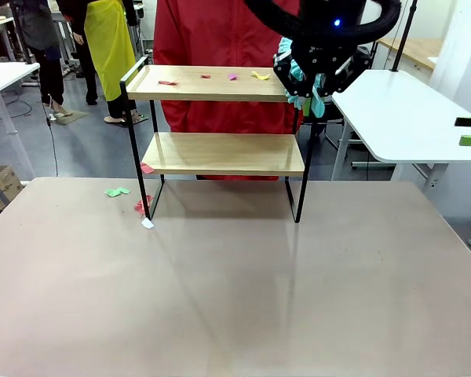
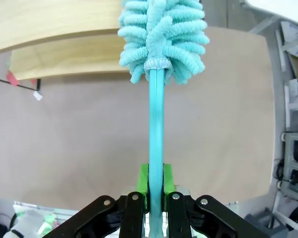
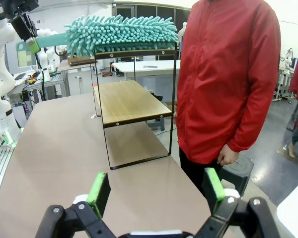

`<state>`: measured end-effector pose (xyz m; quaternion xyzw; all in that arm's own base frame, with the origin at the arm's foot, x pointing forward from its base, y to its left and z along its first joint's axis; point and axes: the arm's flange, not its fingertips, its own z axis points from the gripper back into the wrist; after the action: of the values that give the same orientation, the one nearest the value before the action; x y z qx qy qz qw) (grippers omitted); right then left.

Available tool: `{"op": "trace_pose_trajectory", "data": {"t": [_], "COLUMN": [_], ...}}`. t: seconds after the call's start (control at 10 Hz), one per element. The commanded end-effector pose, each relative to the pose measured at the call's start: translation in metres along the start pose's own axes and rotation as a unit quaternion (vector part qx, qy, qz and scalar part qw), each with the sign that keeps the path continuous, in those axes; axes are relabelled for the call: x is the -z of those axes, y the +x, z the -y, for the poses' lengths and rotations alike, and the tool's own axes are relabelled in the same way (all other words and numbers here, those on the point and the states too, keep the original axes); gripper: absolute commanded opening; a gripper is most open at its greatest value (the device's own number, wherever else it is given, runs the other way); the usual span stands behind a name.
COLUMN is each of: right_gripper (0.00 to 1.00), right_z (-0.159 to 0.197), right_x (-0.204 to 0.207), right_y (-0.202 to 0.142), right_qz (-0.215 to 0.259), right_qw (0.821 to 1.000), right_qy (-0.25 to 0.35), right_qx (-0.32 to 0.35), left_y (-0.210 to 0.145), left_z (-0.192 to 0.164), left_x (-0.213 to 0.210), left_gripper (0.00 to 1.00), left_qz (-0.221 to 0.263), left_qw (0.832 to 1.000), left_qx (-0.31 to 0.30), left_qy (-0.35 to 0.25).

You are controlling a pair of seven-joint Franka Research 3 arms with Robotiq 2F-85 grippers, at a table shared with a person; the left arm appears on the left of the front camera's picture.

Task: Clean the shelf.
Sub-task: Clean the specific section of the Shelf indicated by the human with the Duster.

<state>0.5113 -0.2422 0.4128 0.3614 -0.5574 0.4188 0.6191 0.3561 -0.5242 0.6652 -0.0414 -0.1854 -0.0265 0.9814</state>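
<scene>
**Front view.** The shelf point(image 1: 220, 153) stands at the far middle of the counter point(image 1: 235, 290), just in front of a person in a red jacket point(image 1: 220, 31). Small paper scraps point(image 1: 232, 77) in red, pink and yellow lie on its top board. More bits of paper point(image 1: 116, 191), green, red and white, lie on the counter near its left front leg. The left arm reaches across from above to the shelf's right end, where a teal duster point(image 1: 308, 93) hangs beside the top board's right edge.

**Left wrist view.** The left claw point(image 2: 156, 174) is closed tight on the duster's thin teal handle, with a green pad point(image 2: 143, 178) pressed to each side of it. The fluffy head sits over the edge of the top board, with the lower board and the counter beyond. Whether the fluff actually touches the wood is hard to tell from here.

**Right wrist view.** The right claw point(image 3: 156, 188) is spread wide with nothing between its pads. It hovers over the counter, off one end of the shelf. From here the duster's head lies along the top board, and the person stands just beside the shelf.
</scene>
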Motion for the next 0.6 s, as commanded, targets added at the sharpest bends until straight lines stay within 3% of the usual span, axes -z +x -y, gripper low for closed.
{"op": "trace_pose_trajectory", "data": {"t": [0.0,0.2,0.5], "right_gripper": [1.00,1.00,1.00], "right_z": [-0.001,-0.001,-0.001], "right_x": [0.001,0.001,0.001], "right_y": [0.002,0.002,0.002], "right_qz": [0.000,0.000,0.000], "right_qw": [1.000,1.000,1.000], "right_qy": [0.000,0.000,0.000], "right_qx": [-0.001,-0.001,-0.001], "left_y": [0.000,0.006,0.020], "left_z": [0.001,-0.007,-0.043], "left_x": [0.000,-0.002,-0.004], "left_gripper": [0.13,0.13,0.13], "left_qz": [0.001,-0.004,-0.055], "left_qw": [1.000,1.000,0.998], "left_qx": [-0.008,0.004,-0.005], "left_qy": [-0.003,0.014,0.027]}}
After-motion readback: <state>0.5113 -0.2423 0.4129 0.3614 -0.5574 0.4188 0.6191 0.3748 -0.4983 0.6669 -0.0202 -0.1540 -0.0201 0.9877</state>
